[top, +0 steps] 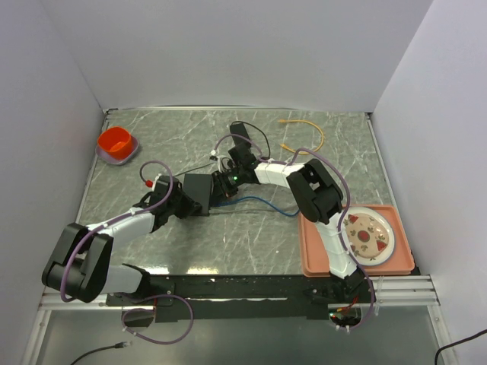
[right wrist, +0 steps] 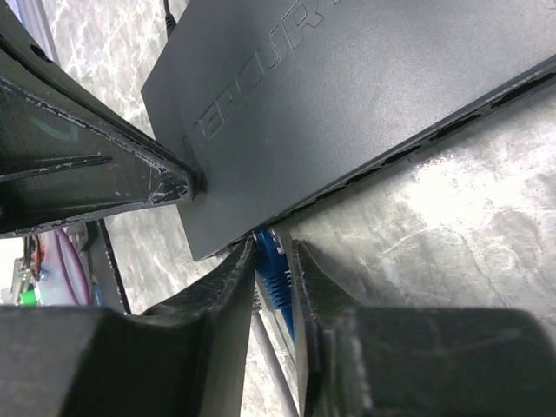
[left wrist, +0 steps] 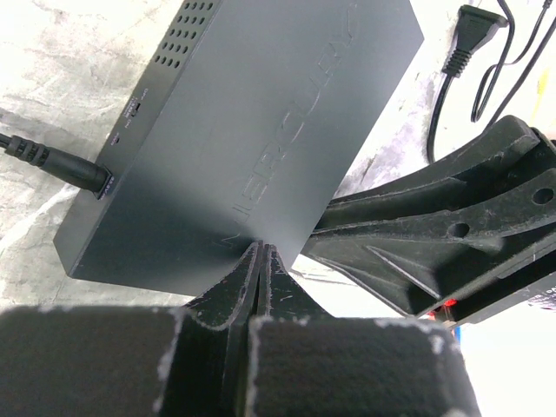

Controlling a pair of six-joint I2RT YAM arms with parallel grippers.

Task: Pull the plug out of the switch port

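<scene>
The right end effector (right wrist: 274, 254) has its fingers set narrowly either side of the blue plug (right wrist: 272, 276), though I can't tell whether they actually pinch it. The plug sits in the switch port (right wrist: 262, 233) on the long edge of the black switch (right wrist: 347, 113), which lies flat on the bench (right wrist: 452, 226). The left end effector (left wrist: 261, 261), fully closed and empty, rests its tips against the switch's top.

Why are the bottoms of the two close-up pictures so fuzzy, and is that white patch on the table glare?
Left wrist view: the left gripper is too close, so it blurs, while the box is sharp. Right wrist view: the right gripper and plug are soft; yes, that is glare on the table. Top view: even light, sharp.
</scene>
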